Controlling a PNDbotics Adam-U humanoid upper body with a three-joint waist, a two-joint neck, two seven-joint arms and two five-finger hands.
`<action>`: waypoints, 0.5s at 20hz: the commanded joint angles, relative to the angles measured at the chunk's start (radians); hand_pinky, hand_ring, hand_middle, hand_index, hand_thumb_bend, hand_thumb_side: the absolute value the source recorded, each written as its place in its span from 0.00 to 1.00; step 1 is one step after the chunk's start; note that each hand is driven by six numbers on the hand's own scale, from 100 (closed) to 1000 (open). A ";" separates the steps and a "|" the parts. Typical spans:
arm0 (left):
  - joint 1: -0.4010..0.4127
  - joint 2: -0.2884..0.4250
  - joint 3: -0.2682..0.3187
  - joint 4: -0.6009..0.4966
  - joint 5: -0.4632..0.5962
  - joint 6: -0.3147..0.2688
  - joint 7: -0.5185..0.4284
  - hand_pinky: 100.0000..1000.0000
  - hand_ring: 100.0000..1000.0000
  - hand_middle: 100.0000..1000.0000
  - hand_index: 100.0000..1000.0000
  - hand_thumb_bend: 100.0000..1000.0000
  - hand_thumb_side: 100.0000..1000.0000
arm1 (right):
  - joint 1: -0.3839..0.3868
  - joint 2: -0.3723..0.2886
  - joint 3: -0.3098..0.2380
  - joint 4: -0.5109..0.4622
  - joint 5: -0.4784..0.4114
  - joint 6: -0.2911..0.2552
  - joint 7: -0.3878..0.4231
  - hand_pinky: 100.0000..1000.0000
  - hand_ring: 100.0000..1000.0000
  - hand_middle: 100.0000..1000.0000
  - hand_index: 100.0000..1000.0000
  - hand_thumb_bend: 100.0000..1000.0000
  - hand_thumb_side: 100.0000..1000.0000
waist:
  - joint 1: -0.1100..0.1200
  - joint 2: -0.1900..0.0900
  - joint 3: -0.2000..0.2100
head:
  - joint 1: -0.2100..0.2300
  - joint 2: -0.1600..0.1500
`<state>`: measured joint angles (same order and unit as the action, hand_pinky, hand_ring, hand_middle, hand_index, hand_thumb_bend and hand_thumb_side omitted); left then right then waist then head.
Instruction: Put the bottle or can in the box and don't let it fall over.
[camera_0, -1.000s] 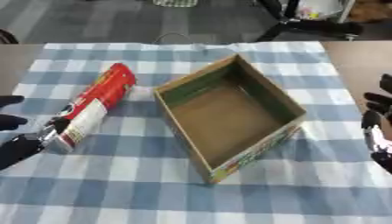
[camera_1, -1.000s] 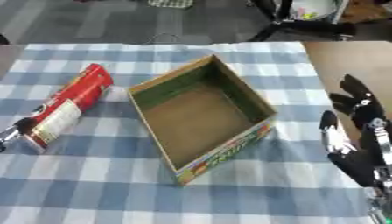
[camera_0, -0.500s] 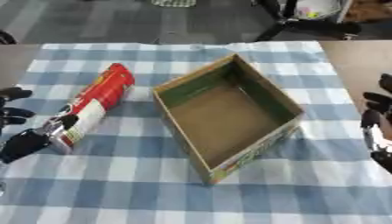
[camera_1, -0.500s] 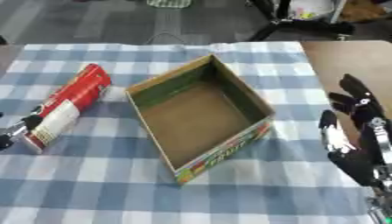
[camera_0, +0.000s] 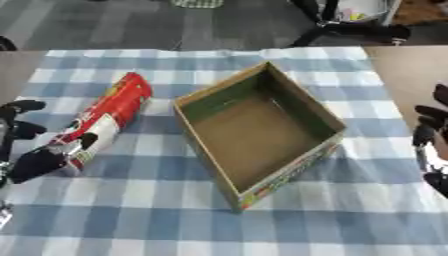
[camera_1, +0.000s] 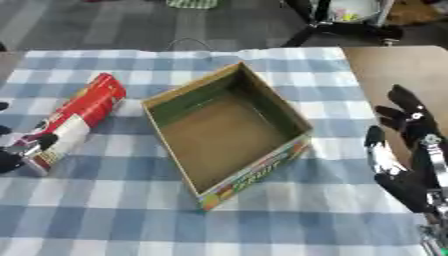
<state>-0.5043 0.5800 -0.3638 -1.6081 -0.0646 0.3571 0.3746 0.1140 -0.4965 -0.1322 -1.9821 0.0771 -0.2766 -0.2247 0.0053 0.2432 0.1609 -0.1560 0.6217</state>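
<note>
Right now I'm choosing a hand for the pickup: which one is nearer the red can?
Left. The left hand is at the lower end of the red can; the right hand idles beyond the box.

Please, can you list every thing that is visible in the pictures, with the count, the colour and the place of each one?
can: one, red and white, lying on its side left of the box.
box: one, open cardboard with a green inside wall, empty, at the middle of the cloth.
tablecloth: one, blue and white checked, under everything.
left hand: one, black, at the left edge, fingers at the can's near end.
right hand: one, black, open, fingers up, at the right edge.
</note>
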 joint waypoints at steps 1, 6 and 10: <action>-0.021 0.014 0.003 -0.003 -0.027 0.009 -0.011 0.68 0.59 0.81 0.77 0.78 0.25 | -0.006 -0.013 -0.003 -0.018 -0.004 -0.003 0.001 0.85 0.85 1.00 0.93 0.00 0.44 | 0.002 -0.011 -0.001 | 0.001 -0.010; -0.034 0.006 -0.001 0.013 -0.047 0.029 -0.019 0.69 0.60 0.81 0.77 0.78 0.24 | -0.007 -0.012 -0.002 -0.018 -0.004 -0.003 0.002 0.85 0.85 1.00 0.93 0.00 0.44 | 0.002 -0.010 -0.002 | 0.005 -0.010; -0.045 -0.003 -0.006 0.035 -0.067 0.041 -0.016 0.69 0.60 0.82 0.77 0.78 0.23 | -0.007 -0.010 -0.001 -0.018 -0.003 -0.003 0.003 0.85 0.85 1.00 0.93 0.00 0.43 | 0.000 -0.007 -0.006 | 0.010 -0.014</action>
<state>-0.5305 0.5648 -0.3730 -1.5701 -0.1214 0.3931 0.3571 0.1134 -0.4958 -0.1285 -1.9821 0.0769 -0.2775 -0.2238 0.0053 0.2435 0.1555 -0.1500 0.6212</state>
